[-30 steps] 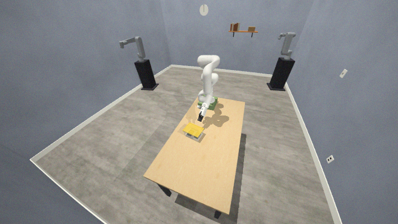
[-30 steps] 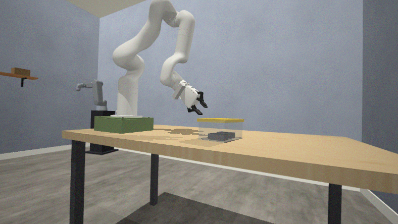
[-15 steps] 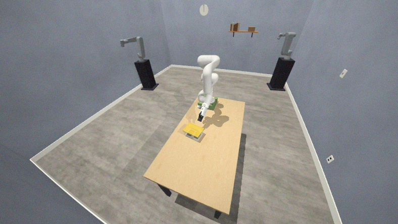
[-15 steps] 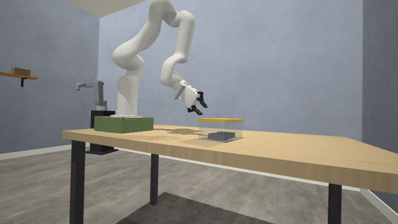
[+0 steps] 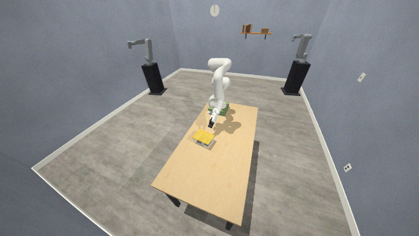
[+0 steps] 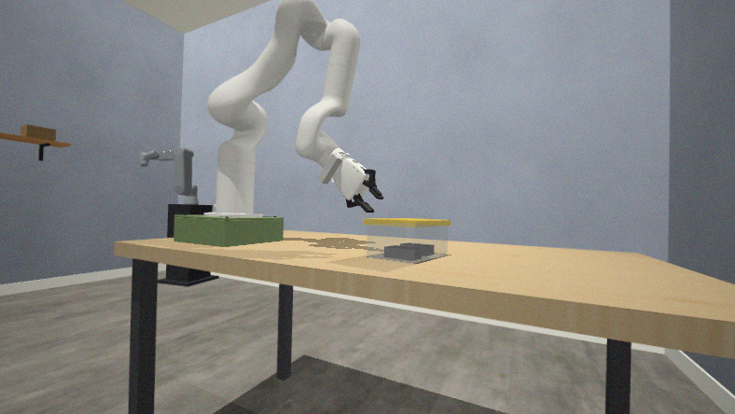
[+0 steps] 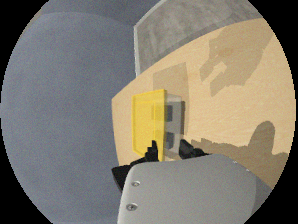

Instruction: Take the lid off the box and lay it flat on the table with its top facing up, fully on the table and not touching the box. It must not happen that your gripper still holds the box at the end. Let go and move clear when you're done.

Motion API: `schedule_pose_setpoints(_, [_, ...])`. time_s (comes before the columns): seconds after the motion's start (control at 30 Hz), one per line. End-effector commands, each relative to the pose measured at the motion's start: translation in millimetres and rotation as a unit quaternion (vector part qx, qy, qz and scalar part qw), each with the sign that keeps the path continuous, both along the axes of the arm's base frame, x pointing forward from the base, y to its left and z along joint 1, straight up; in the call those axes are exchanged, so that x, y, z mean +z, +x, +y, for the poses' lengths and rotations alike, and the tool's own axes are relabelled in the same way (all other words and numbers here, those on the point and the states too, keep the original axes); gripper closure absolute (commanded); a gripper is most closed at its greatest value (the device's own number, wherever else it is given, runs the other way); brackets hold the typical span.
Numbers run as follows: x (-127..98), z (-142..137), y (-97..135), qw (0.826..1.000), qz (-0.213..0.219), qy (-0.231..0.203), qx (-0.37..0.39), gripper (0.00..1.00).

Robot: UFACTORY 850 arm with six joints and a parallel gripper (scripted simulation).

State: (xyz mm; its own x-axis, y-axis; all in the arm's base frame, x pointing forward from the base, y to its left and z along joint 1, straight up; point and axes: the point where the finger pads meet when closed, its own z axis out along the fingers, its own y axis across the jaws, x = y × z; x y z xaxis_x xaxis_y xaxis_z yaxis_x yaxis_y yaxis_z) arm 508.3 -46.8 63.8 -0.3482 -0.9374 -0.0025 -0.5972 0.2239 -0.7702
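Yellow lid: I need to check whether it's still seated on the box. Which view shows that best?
The exterior view: from the side, the yellow lid lies level on the clear box's walls, with the gripper above and apart. The top view shows only its upper face; the wrist view shows it small and foreshortened beyond the fingers.
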Motion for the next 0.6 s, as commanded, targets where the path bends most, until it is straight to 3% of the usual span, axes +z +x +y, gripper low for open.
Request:
schedule_pose_setpoints(0.0, [0.3, 0.0, 0.6, 1.000, -0.001, 0.000, 0.000, 0.52])
schedule_pose_setpoints(0.57, [-0.7, -0.4, 1.6, 1.000, -0.001, 0.000, 0.000, 0.52])
